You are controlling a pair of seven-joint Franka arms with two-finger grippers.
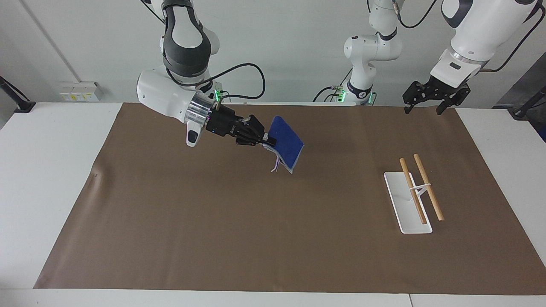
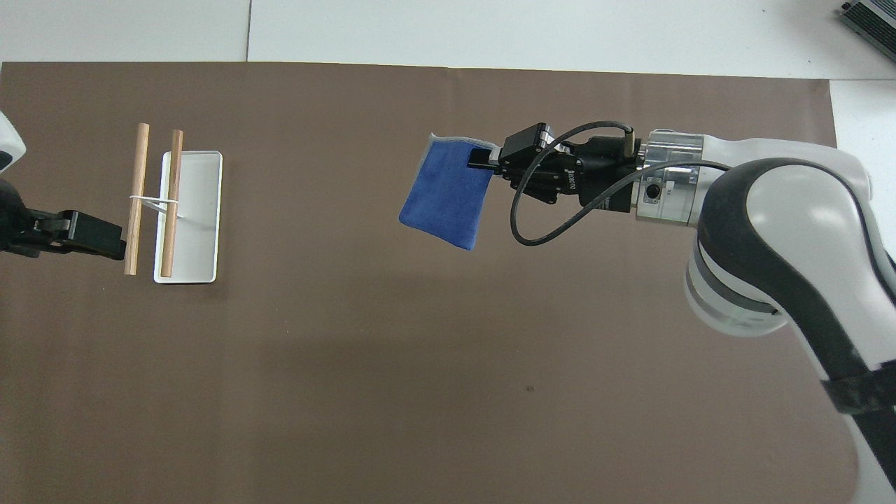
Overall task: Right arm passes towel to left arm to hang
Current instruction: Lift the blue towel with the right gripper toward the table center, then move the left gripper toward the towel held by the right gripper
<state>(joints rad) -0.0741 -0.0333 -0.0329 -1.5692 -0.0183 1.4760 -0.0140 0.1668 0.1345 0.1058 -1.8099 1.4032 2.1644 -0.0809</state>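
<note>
I have the towel [image 1: 286, 144] pinched by one corner in my right gripper [image 1: 266, 140], fingers clamped shut on the edge nearest my wrist. I hold it there on purpose: gripped at the corner, the cloth hangs free below and ahead of my fingertips, clear of the mat [image 1: 273, 238], so most of its blue face and its lower edges are left bare for another gripper to take. My wrist lies nearly level, pointing toward the left arm's end of the table, which presents the towel sideways rather than bunched under me.

My left gripper [image 1: 428, 102] waits up in the air over the mat's edge by its own base, fingers spread wide and empty, ready to receive. It is well apart from the towel, so I judge the handover has not begun; the carry toward the middle is the step in hand.

The rack [image 1: 413, 197] stands on the mat under and ahead of my left gripper, its two wooden rods bare, well apart from my right gripper. Nothing hangs on it yet.
</note>
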